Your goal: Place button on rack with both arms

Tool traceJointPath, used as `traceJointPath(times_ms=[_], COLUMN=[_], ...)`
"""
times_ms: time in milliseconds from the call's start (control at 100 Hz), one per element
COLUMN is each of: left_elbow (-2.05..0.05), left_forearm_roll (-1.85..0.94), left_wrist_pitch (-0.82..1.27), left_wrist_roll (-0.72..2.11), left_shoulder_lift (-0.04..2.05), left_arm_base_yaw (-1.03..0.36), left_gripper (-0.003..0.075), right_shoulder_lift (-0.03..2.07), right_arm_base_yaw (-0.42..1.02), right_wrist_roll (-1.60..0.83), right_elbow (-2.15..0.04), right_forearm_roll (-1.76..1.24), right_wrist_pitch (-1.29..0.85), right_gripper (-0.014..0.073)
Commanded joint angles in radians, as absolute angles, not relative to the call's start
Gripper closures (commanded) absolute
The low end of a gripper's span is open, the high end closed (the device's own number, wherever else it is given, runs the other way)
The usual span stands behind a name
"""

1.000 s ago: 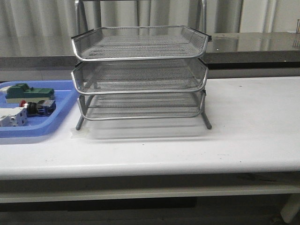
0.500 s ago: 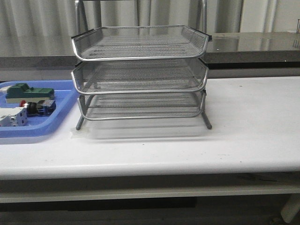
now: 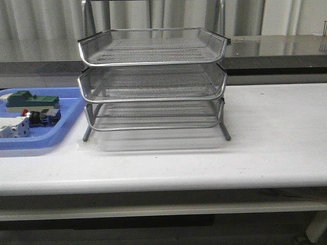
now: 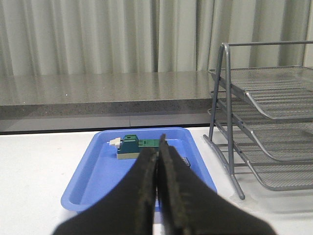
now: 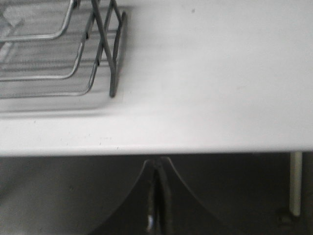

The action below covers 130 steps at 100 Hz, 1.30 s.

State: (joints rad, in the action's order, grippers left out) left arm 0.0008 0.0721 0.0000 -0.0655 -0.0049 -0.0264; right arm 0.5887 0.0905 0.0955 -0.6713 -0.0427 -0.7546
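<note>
Both hands pressed together: left hand (image 4: 157,161) facing the blue tray (image 4: 93,178), right hand (image 5: 155,171) above and in front of the table (image 5: 220,98) edge.

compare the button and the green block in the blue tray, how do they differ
The button is dark, with a red head and a blue rear; the green block is green on top with a pale base. The green block is the larger. The button lies nearer the front of the blue tray, the green block nearer its back. Both rest untouched inside that tray, beside the rack.
</note>
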Motion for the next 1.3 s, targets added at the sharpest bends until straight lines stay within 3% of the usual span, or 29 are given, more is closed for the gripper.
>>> traceJointPath(times_ms=[0,540,660,780,880,1080,1290], left_elbow=[0.048,0.048,0.048,0.048,0.048,0.048,0.048], left_forearm_roll=[0.067,0.067,0.067,0.067,0.067,0.067,0.067], left_wrist_pitch=[-0.073,-0.073,-0.073,-0.073,-0.073,-0.073,-0.073], left_wrist_roll=[-0.074,-0.074,-0.074,-0.074,-0.074,-0.074,-0.074], left_shoulder_lift=[-0.040,-0.040,-0.040,-0.040,-0.040,-0.040,-0.040], left_arm_base_yaw=[-0.025,-0.025,-0.025,-0.025,-0.025,-0.025,-0.025], left_gripper=[0.0716,0.0716,0.0716,0.0716,0.0716,0.0716,0.0716], right_shoulder_lift=[0.681,0.942,0.943,0.943,0.943,0.981,1.107], right_arm_base_yaw=[0.083,0.085,0.091,0.091,0.091,0.091,0.091], right_wrist_roll=[0.096,0.096,0.096,0.096,0.096,0.047,-0.203], right_elbow=[-0.728,-0.728,-0.728,-0.728,-0.728,-0.728,-0.728], right_forearm_roll=[-0.106,-0.313,-0.316,-0.329,-0.358,-0.466,-0.773], right_wrist_pitch=[-0.729,-0.573,-0.561,-0.558,-0.551,-0.477,-0.442], right_gripper=[0.0661,0.0651,0.0542,0.0316,0.0189,0.0178,0.0178])
